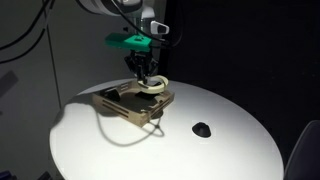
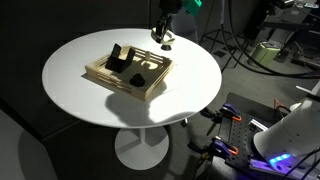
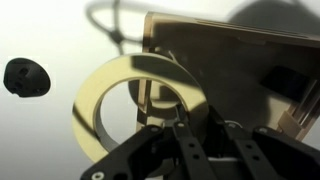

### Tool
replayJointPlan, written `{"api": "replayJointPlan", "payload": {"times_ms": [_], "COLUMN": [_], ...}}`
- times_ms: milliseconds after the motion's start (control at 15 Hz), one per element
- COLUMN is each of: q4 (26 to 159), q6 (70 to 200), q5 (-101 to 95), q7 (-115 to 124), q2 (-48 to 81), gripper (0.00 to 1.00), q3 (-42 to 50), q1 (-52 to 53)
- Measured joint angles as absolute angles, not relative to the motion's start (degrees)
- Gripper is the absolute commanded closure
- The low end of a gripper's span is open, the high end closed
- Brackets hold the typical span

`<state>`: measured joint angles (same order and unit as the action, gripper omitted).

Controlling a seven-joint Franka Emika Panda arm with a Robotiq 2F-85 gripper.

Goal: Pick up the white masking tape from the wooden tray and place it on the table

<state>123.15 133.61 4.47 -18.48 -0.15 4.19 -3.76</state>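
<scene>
The white masking tape (image 3: 95, 112) is a pale ring. In the wrist view it hangs across the edge of the wooden tray (image 3: 235, 45), partly over the white table. My gripper (image 3: 160, 125) is shut on the ring's wall, with one finger inside the ring and one outside. In both exterior views the gripper (image 1: 146, 74) (image 2: 163, 38) stands at the tray's (image 1: 120, 104) (image 2: 100, 73) far corner, with the tape (image 1: 157, 87) just under the fingers. The tape no longer touches the tray.
A small black object (image 1: 202, 128) (image 3: 27, 77) lies on the round white table (image 1: 230, 150) (image 2: 80, 105) beside the tray. Two dark items (image 2: 117, 58) (image 2: 137, 73) sit inside the tray. Equipment and cables stand beyond the table (image 2: 275, 50).
</scene>
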Motion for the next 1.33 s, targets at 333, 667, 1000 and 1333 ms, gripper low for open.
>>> {"api": "replayJointPlan", "payload": {"times_ms": [333,667,1000,1333], "q4": [126.70,130.11,132.18,134.61], "q6": [133.94,135.13,136.61,139.91], "q5": [9.11,10.82,11.91,12.58], "q7": [-17.21,-16.72,-16.51,-16.51], "q2": [-0.15,-0.17,-0.17,-0.07], "gripper": [0.94,0.94,0.94,0.94], "q3": [6.69,9.08,10.20,11.01], "q1": [-6.17,-8.59,-9.54,-10.05]}}
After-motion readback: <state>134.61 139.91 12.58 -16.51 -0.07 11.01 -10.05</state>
